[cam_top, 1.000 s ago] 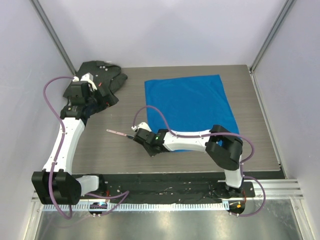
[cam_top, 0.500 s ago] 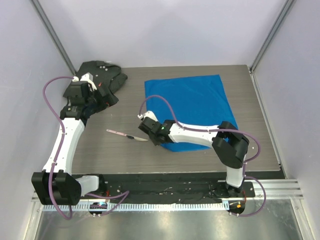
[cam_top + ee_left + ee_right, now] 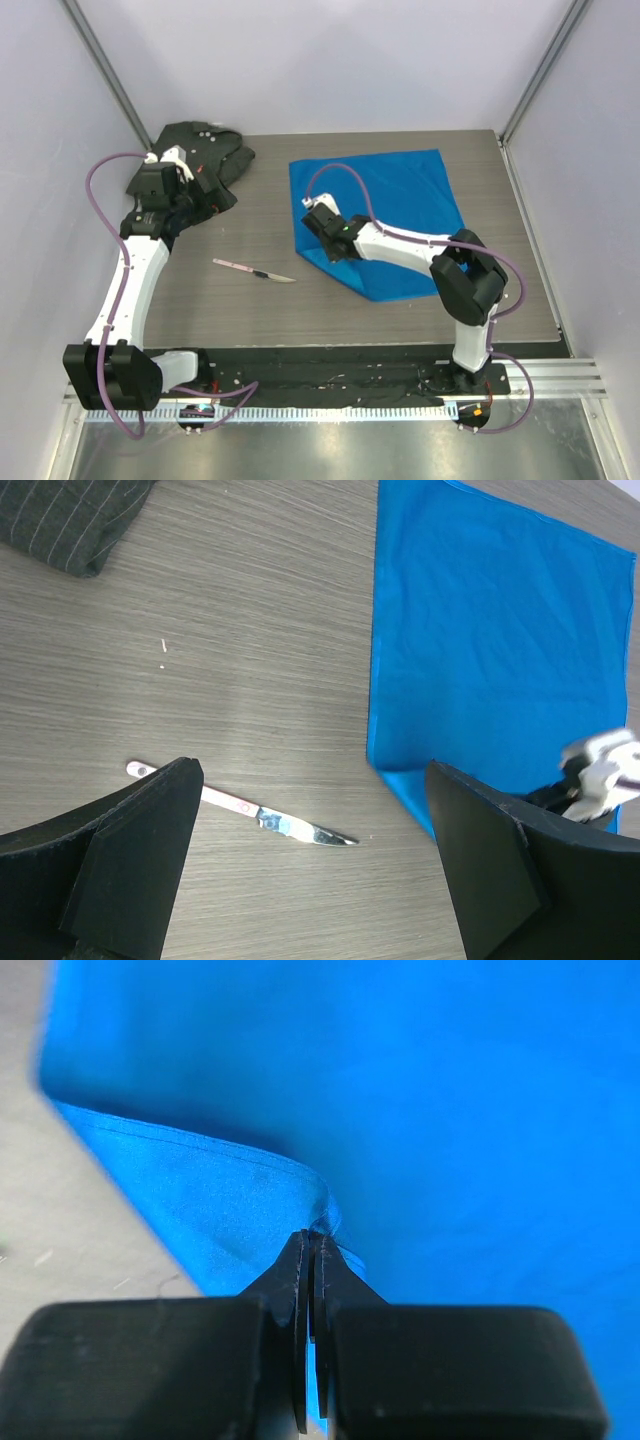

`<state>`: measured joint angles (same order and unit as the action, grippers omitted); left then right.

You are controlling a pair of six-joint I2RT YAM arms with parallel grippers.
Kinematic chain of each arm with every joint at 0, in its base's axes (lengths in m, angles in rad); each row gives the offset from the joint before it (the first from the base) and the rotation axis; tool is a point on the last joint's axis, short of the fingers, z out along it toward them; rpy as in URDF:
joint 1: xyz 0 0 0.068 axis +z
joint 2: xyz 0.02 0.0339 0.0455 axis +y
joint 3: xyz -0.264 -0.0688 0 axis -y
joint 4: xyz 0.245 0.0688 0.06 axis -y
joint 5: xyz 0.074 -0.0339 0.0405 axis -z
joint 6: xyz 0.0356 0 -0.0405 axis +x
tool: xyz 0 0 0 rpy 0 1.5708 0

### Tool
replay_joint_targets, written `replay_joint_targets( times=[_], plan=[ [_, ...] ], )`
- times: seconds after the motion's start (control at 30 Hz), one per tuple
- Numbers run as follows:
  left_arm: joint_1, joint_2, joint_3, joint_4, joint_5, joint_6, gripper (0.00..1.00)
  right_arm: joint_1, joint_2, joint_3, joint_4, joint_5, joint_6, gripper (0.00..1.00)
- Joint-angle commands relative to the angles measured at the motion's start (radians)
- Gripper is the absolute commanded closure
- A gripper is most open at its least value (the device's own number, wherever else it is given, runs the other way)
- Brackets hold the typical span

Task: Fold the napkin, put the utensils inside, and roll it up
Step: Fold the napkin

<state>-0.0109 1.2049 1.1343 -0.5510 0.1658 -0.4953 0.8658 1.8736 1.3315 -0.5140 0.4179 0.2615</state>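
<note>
Right claw (image 3: 312, 1238) clamped on lower-left corner of napkin (image 3: 400, 195), corner folded over at centre frame. Left claw (image 3: 312, 780) apart, above knife (image 3: 262, 818) lying on tabletop (image 3: 250, 225).

No text, label, brand or number could be read anywhere. Faint pink marks on the knife (image 3: 245, 808) handle were too small to make out.

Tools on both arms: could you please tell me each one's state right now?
Left tool: open, holding nothing.
Right tool: shut on a fold of the napkin.
</note>
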Motion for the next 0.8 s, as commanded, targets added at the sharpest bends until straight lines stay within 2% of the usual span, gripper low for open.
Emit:
replay_joint_targets(
  times=[0.0,0.43,0.77],
  plan=[
    [0.006,-0.018,0.002,0.020,0.001,-0.008,0.00,-0.062,-0.008,0.020,0.055,0.065,-0.054,0.99],
    [0.006,-0.005,-0.001,0.025,0.012,-0.009,0.00,-0.310,0.100,0.118,0.146,0.101,-0.165,0.99],
    [0.038,0.005,-0.004,0.031,0.015,-0.006,0.00,-0.488,0.274,0.354,0.172,0.062,-0.240,0.99]
  ],
)
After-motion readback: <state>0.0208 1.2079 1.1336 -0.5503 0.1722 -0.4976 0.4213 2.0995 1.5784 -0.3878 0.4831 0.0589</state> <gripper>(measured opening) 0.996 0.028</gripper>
